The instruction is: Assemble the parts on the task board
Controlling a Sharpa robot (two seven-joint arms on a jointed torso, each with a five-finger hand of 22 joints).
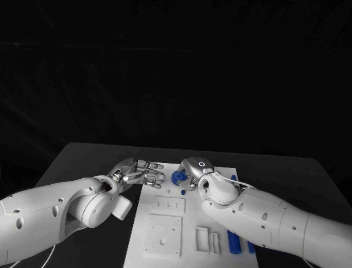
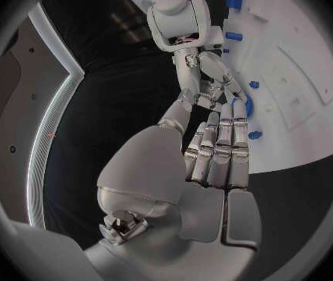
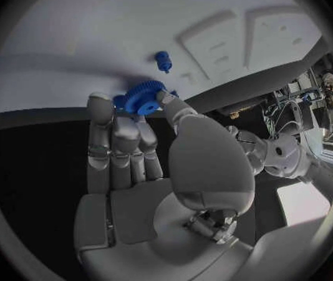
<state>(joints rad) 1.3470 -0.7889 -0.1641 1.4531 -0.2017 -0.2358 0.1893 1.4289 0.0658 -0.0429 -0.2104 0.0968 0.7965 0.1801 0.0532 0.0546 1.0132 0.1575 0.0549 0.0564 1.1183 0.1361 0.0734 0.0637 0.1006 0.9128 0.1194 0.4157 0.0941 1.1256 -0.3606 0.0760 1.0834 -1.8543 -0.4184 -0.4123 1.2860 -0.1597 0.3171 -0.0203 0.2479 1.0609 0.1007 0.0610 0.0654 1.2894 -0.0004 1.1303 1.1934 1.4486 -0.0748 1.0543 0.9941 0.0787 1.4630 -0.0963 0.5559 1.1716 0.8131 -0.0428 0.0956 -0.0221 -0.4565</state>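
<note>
Gear teeth show plainly in the right wrist view, where a round blue gear (image 3: 143, 97) with a ridged rim sits pinched between the thumb and fingertips of the right hand (image 3: 147, 162), just over the far edge of the board (image 3: 96, 31). From the head camera the same gear (image 1: 179, 177) appears as a small blue disc at the far end of the white board (image 1: 166, 245), with the silver right hand (image 1: 197, 170) closed around it. The left hand (image 1: 139, 174) hovers just beside it, near the board's far left corner, its jointed metal fingers held straight and together with nothing in them; its own wrist view shows the fingers (image 2: 217, 150) laid flat and parallel. The board is a smooth, matte white plate with shallow rectangular recesses and raised square blocks (image 1: 165, 234). A small blue peg (image 3: 163, 59) stands upright on it close to the gear. Two long blue bars (image 1: 234, 243) lie near the board's right edge, partly under the right arm (image 1: 280, 223). The table (image 1: 87, 162) is flat and dark.
</note>
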